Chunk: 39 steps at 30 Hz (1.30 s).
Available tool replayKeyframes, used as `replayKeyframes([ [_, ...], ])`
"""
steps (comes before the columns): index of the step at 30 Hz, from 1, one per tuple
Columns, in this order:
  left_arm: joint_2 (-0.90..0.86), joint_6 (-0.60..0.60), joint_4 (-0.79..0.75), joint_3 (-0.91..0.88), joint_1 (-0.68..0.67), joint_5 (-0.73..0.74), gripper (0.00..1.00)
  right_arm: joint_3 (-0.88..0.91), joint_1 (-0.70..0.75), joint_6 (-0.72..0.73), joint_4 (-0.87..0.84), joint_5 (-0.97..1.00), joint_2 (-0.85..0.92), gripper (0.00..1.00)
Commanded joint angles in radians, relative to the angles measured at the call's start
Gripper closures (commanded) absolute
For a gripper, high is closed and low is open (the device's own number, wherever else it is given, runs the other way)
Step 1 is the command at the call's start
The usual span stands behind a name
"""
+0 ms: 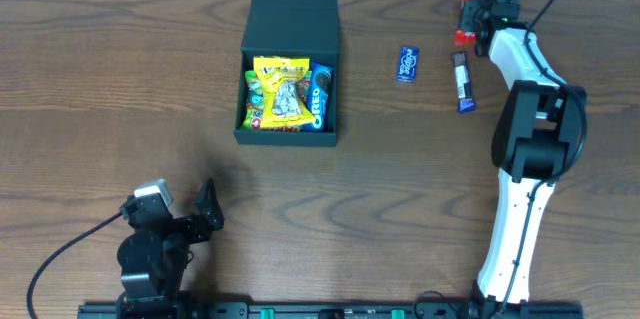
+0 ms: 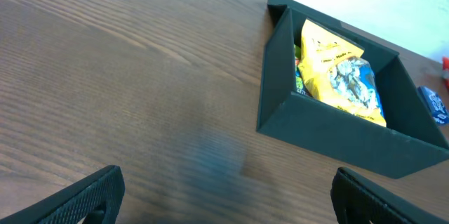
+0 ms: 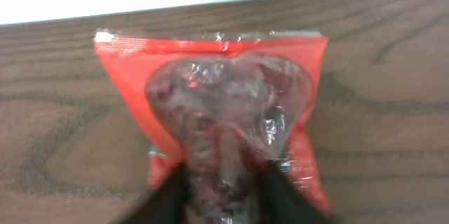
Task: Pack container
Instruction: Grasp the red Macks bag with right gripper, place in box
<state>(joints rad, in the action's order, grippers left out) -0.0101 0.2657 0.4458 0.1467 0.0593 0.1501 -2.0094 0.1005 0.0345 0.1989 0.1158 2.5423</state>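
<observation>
Container: the dark green cardboard box point(image 1: 288, 137) stands on the tabletop point(image 1: 110, 79), left of centre. Its flap lid point(image 1: 295, 9) is thrown open toward the far side. The body is roughly square, so no long axis matters for a drop from above.
Contents: a yellow snack packet point(image 1: 278, 89) covers most of the inside. An Oreo packet point(image 1: 321, 94) sits against the right wall, and little free room seems left.
Loose items: a small blue packet point(image 1: 407, 63) and a dark snack bar point(image 1: 461, 81) lie on the tabletop to the container's right, apart from each other.
Red packet: a red pouch with a clear window point(image 3: 210, 104) lies at the far right of the tabletop, well apart from the container. Its long axis runs in line with the fingers' reach.
Right fingers point(image 3: 168, 199): narrow, set either side of the packet's near end with crinkled film between them. They are blurred, so I cannot tell whether they already clamp it.
Bearing: the container lies to the left of the right fingers and a little nearer the robot, with the blue packet between.
Left fingers point(image 2: 84, 196): spread wide and holding nothing, above bare tabletop. The container is ahead and to their right, not touching.
Nearer arm: the left fingers look slightly closer to the container, but the right arm is the one at a packet. The step in hand is probably picking up the red packet.
</observation>
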Motion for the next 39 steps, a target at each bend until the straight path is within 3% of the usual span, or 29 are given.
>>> replayKeyframes([
  [1, 0.006, 0.004, 0.005, -0.018, 0.006, -0.001, 0.05, 0.007, 0.001, 0.002, 0.023, 0.008, 0.029, 0.91],
  [3, 0.006, 0.004, 0.005, -0.018, 0.006, -0.001, 0.05, 0.007, -0.002, 0.002, 0.029, 0.008, 0.022, 0.99],
  [10, 0.006, 0.004, 0.005, -0.018, 0.006, -0.001, 0.05, 0.006, -0.052, 0.002, 0.039, 0.007, -0.134, 0.99],
  [17, 0.006, 0.004, 0.005, -0.018, 0.006, -0.001, 0.05, 0.006, -0.198, 0.035, 0.222, -0.028, -0.376, 0.99],
  [19, 0.006, 0.004, 0.005, -0.018, 0.006, -0.001, 0.05, 0.006, -0.266, 0.091, 0.307, -0.028, -0.428, 0.99],
  [23, 0.006, 0.004, 0.005, -0.018, 0.006, -0.001, 0.05, 0.007, -0.444, 0.354, 0.515, -0.045, -0.463, 0.99],
  [26, 0.006, 0.004, 0.005, -0.018, 0.006, -0.001, 0.05, 0.009, -0.553, 0.447, 0.604, -0.037, -0.449, 0.99],
  [33, 0.006, 0.004, 0.005, -0.018, 0.006, -0.001, 0.05, 0.009, -0.761, 0.659, 0.609, 0.094, -0.377, 0.99],
  [39, 0.006, 0.004, 0.005, -0.018, 0.006, -0.001, 0.05, 0.009, -0.855, 0.770, 0.596, 0.247, -0.294, 0.99],
])
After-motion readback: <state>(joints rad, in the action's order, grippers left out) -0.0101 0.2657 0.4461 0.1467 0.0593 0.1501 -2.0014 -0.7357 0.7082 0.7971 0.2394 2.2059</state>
